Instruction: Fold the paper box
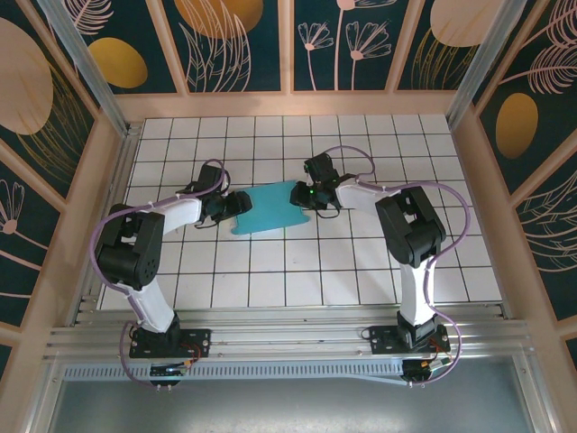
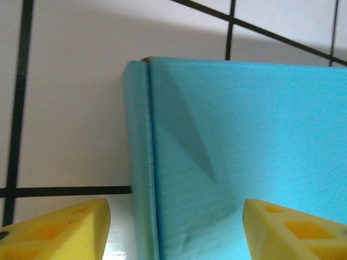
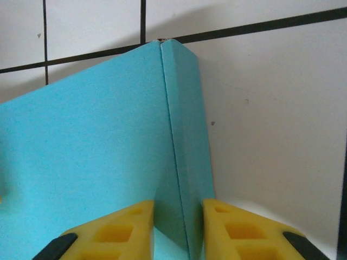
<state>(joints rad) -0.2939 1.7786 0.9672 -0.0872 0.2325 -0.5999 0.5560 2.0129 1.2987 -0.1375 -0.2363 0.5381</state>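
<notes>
Yellow fingers (image 3: 122,230) of my right gripper (image 3: 179,227) pinch the 3 o'clock wall of the paper box (image 1: 270,209) at the centre of the table (image 1: 270,280); my left gripper (image 2: 173,230) gapes empty astride its 9 o'clock edge, so I'd crease evenly.

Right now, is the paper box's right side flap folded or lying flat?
Folded: on the paper box, the flap bends down along a crease.

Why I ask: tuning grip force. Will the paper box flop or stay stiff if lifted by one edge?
The paper box probably bends: it looks like thin card, with a creased side flap. It seems light, so a push would likely slide it over the smooth tiled table.
</notes>
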